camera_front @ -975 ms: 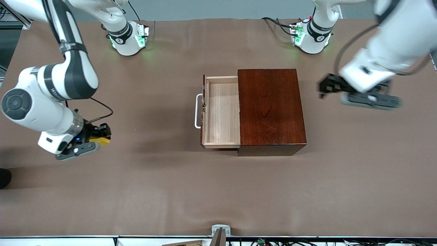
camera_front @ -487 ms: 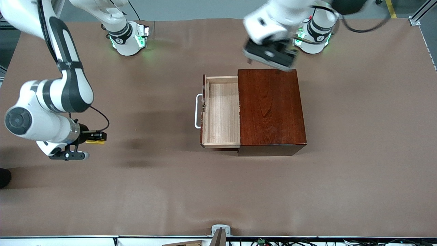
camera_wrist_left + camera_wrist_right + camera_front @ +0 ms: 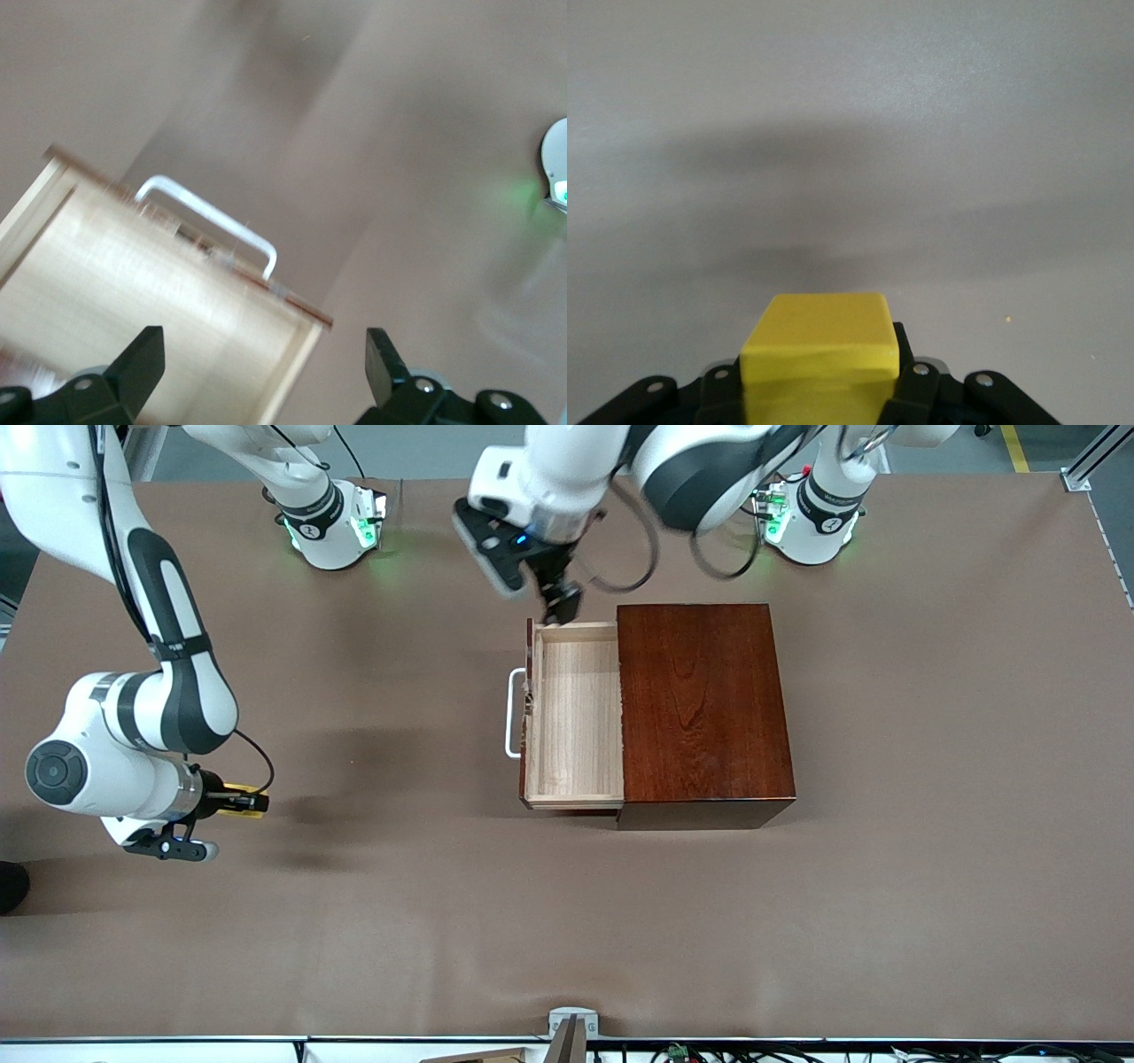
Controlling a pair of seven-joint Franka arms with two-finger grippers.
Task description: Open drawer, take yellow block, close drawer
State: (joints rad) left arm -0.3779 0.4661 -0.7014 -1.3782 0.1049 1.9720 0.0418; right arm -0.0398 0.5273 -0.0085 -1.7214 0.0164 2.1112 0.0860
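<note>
The left arm reaches from its base across toward the middle of the surface, wrist angled downward. The left gripper (image 3: 560,607) hangs in the air over the open drawer, jaws spread wide apart, both fingertips (image 3: 146,350) visible in the left wrist view with nothing between them. The right arm is folded, elbow raised, forearm turned level. The right gripper (image 3: 241,803) hangs low over the right arm's end of the surface, jaws clamped on the yellow block (image 3: 819,341).

Surface (image 3: 886,921): brown, matte, covered edge to edge. Bracket (image 3: 571,1027): small, grey, at the 6 o'clock edge. Dark object (image 3: 12,886): at the 8 o'clock edge, identity unclear.
</note>
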